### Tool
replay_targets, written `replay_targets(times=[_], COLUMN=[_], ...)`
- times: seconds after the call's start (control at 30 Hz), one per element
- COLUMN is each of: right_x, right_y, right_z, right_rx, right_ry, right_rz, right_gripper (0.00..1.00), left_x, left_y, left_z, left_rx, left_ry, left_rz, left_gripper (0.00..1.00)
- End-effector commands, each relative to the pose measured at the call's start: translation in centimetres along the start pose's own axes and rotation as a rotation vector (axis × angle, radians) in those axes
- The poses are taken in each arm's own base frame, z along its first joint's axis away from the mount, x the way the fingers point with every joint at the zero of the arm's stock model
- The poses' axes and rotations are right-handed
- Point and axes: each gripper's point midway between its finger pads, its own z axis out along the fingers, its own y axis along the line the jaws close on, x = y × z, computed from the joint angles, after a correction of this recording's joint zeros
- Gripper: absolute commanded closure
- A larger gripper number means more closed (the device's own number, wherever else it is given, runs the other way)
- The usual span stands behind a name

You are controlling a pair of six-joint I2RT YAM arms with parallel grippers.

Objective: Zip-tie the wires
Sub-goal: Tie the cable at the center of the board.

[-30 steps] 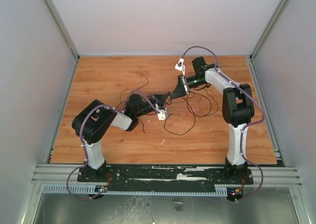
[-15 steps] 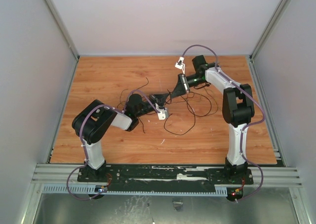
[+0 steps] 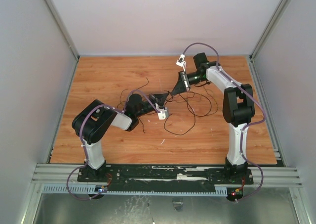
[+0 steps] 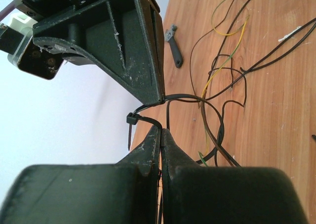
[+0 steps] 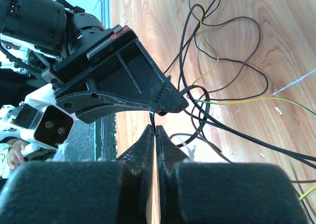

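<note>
The zip tie (image 4: 143, 118) is a black strip with its head at the left, held just above the table between the two grippers. My left gripper (image 4: 161, 130) is shut on the strip beside the head. My right gripper (image 5: 155, 129) is shut on another part of the strip, and the ribbed band (image 5: 203, 104) curves round several strands. The wires (image 4: 224, 80) are thin dark loops with one yellow-green strand, spread on the wood to the right (image 5: 217, 61). In the top view the left gripper (image 3: 165, 98) and right gripper (image 3: 172, 93) meet tip to tip beside the wires (image 3: 200, 109).
A dark-handled tool with a grey head (image 4: 174, 46) lies on the wooden table (image 3: 108, 75) beyond the grippers. Grey walls close in the left, right and back sides. A small white scrap (image 4: 296, 32) lies by the wires.
The right wrist has shifted slightly toward the far side. The left arm has not visibly moved, and both grippers stay shut.
</note>
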Motion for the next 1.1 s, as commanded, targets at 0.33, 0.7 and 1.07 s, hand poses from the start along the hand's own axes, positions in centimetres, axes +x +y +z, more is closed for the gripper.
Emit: replay_targets(times=[0.33,0.7,1.07], right_x=[-0.3,-0.1,0.1], right_y=[-0.3,0.6,-0.3], right_z=[-0.5,-0.3,-0.7], right_rx=[-0.004,-0.035,0.04], right_ry=[-0.039,-0.054,-0.038], right_rz=[-0.059,-0.077,-0.082], right_gripper=[1.0,1.0,0.99], left_x=[-2.5,-1.7,-1.5], left_y=[1.3,0.8,0.9], left_z=[1.2,1.1,1.2], left_rx=[-0.04,-0.037,-0.045], left_ry=[-0.088,-0.058,-0.052], left_rz=[-0.089,-0.126,-0.175], left_gripper=[1.0,1.0,1.0])
